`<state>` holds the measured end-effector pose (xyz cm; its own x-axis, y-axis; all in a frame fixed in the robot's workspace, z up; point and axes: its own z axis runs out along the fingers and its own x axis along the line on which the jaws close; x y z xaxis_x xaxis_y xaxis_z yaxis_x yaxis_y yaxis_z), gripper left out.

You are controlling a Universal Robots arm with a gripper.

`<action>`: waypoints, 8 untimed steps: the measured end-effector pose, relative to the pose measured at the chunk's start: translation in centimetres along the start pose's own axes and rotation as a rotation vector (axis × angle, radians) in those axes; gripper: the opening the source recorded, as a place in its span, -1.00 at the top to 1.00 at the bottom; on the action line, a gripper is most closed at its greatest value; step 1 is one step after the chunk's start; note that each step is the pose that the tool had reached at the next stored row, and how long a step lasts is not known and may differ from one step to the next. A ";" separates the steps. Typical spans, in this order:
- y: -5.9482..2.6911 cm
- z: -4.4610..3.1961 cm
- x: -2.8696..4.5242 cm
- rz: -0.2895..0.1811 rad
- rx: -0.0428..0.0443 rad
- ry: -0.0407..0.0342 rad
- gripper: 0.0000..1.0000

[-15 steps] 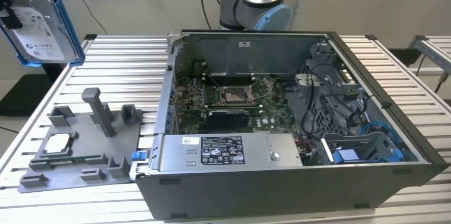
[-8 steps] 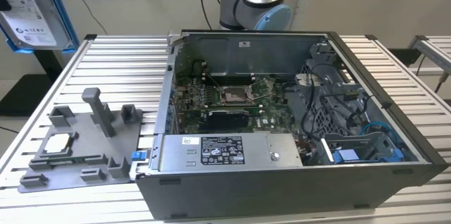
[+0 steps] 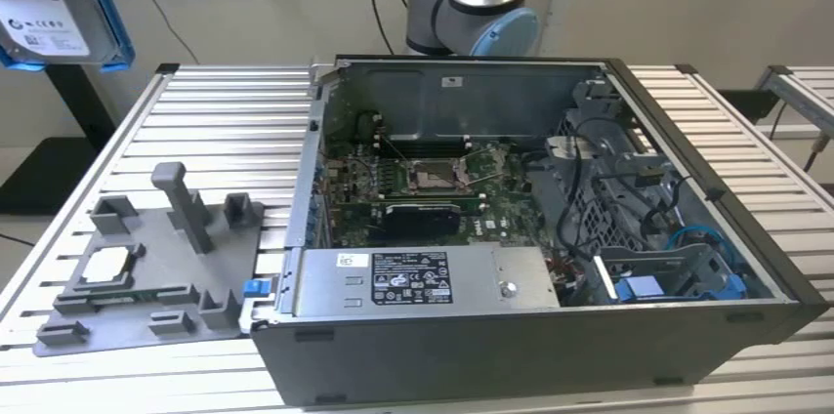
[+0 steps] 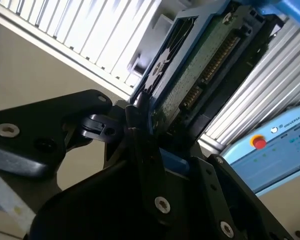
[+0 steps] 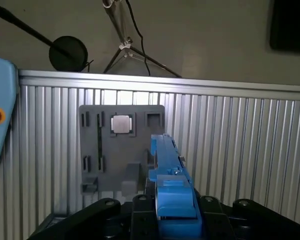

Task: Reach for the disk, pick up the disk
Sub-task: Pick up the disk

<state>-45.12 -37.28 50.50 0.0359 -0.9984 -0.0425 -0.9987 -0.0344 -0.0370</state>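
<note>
The disk (image 3: 50, 6) hangs high above the table at the exterior view's far left, with its white label and blue side rails showing. In the second wrist view its green circuit-board side (image 4: 205, 65) faces the camera, and my gripper (image 4: 140, 122) is shut on its lower edge with black fingers (image 4: 132, 125) pressed against it. In the first wrist view the disk (image 5: 167, 165) appears edge-on as a blue rail rising out of the gripper (image 5: 172, 205), over the ribbed table.
A grey fixture plate (image 3: 144, 277) with a small square chip (image 5: 122, 124) lies on the slatted table under the disk. An open computer case (image 3: 521, 336) takes up the table's middle and right. A blue teach pendant (image 4: 270, 150) lies at the table's edge.
</note>
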 end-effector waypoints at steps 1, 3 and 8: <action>0.00 -0.01 0.00 0.000 0.0000 0.0000 1.00; 0.00 -0.03 0.00 0.000 -0.0001 0.0001 1.00; -0.55 -0.01 0.02 0.000 -0.0001 0.0001 1.00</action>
<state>-44.57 -37.28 50.52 0.0359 -0.9985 -0.0424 -0.9987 -0.0344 -0.0369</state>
